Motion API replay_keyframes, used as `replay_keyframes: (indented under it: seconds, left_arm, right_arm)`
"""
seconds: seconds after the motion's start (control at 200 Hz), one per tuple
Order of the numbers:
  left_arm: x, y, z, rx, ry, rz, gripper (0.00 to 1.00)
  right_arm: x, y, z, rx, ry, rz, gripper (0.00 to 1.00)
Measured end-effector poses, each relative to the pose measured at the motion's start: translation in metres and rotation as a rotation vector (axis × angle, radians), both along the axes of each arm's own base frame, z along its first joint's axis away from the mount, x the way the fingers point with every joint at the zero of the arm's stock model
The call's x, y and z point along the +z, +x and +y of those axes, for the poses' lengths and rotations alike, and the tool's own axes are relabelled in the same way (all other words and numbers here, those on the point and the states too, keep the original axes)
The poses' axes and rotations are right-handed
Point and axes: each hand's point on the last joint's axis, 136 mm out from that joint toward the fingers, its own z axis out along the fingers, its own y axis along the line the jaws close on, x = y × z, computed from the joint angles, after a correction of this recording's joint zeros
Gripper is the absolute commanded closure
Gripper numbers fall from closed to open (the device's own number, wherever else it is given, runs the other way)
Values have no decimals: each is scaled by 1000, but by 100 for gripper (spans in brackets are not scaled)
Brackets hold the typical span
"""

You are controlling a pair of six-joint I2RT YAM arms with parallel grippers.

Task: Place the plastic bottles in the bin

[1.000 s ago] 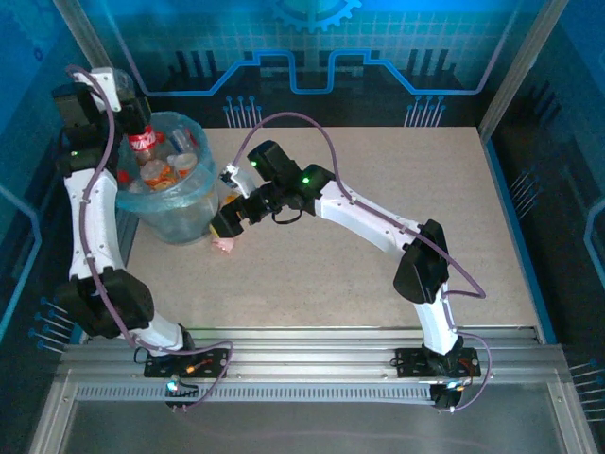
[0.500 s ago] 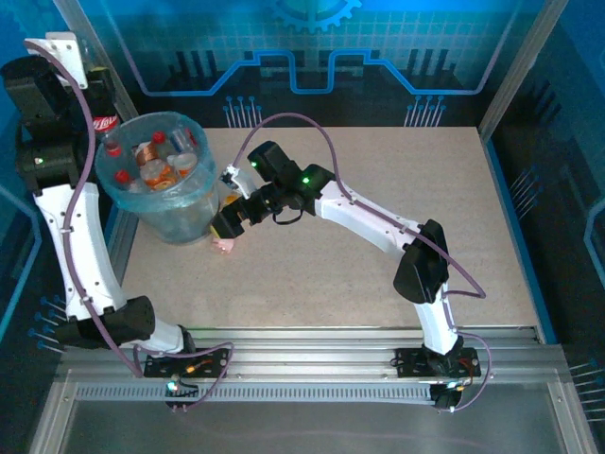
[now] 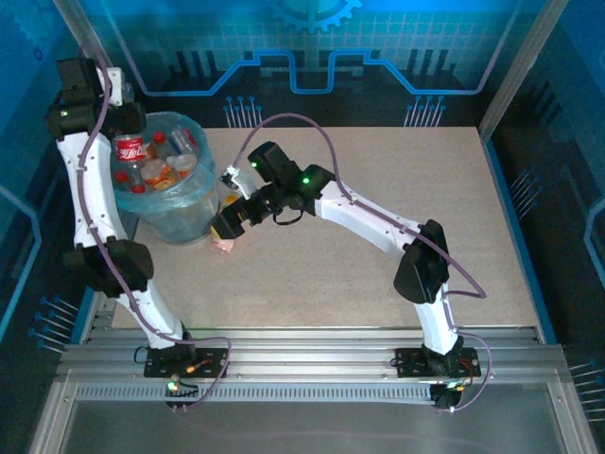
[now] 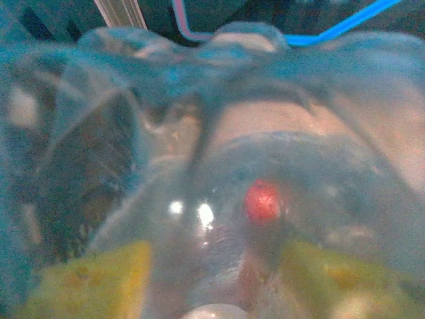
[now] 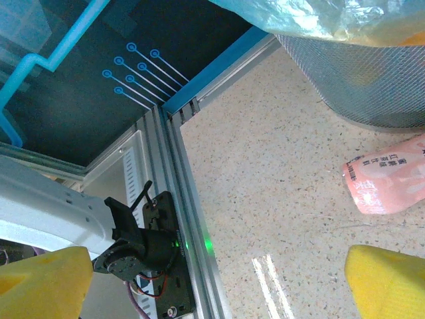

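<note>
Swung back over the bin [image 3: 178,219], my left arm stands bent high.
Left gripper [image 3: 126,123]: I cannot tell its grip; right gripper [image 3: 227,224] is wide open, empty.

— What carries everything?
— A pale, speckled table [image 3: 378,208], framed by metal rails at its edges.
— What stands on it?
— The bin [image 3: 180,222], upright near the far left corner, its grey mesh wall resting on the tabletop.
— Anything else?
— A pink pouch [image 3: 223,244] with printed text lies flat just beside the bin's base, on its near right side.
</note>
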Motion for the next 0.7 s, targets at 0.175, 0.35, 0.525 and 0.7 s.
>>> replay_keyframes:
  seconds: [0.175, 0.35, 0.525, 0.7]
  left_arm:
    - [-11, -3, -2, 15, -38, 41, 12]
    - [-9, -3, -2, 33, -57, 33, 14]
    - [-10, -3, -2, 42, -71, 32, 15]
    - [-22, -1, -4, 37, -98, 65, 15]
  right_arm:
    - [0, 0, 0, 2, 0, -2, 1]
    - [-1, -1, -1, 2, -6, 2, 1]
    - [-1, -1, -1, 2, -5, 2, 1]
    - [-1, -1, -1, 2, -5, 2, 1]
